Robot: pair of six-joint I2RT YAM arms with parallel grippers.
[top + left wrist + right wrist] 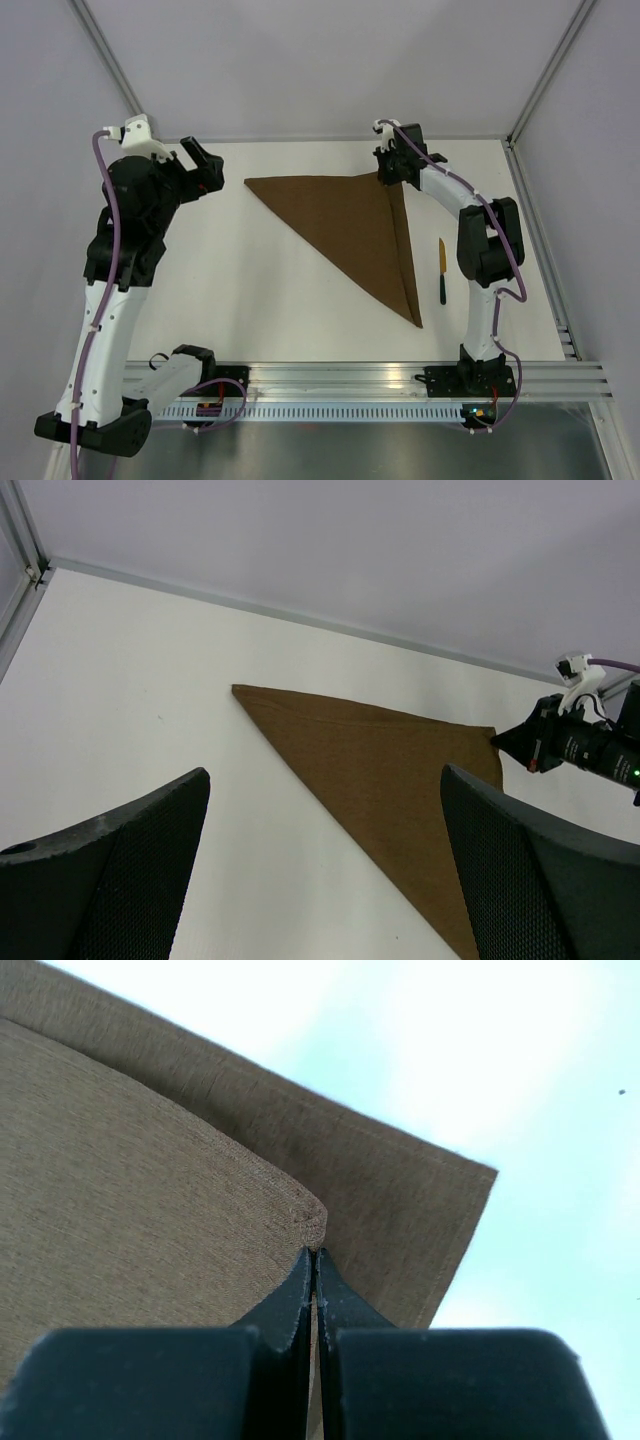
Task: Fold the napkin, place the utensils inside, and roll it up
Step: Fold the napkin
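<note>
Walls (pixel 330 60) of pale lilac-grey are closing in the white table (pixel 250 300) on its far side and both flanks, with slim metal posts (pixel 105 55) running along the corners where they meet. A ribbed aluminium rail (pixel 350 380) is spanning the near edge, and both arm bases are sitting on it. The tabletop is looking matte and evenly lit.

The napkin (pixel 345 220) is lying around the middle of the table, folded into a brown triangle. One point is reaching toward the far left, one is sitting at the far right, and one is pointing toward the near edge. Along its right side a narrow strip of the lower layer is showing beyond the upper one, so the two edges are not quite lining up.

The right gripper (pixel 386 176) is sitting low at the far-right corner. In its wrist view the jaws are pressing together on the upper layer's rounded corner, with a sliver of cloth showing between them.

The left gripper (pixel 205 168) is hanging over bare table to the left of the napkin, apart from it — its jaws are standing wide and holding nothing.

The utensils (pixel 441 270) — one slim piece — are lying on the table just right of the napkin and not touching it, yellow half pointing away and dark half toward the rail, beside the right arm's elbow.
</note>
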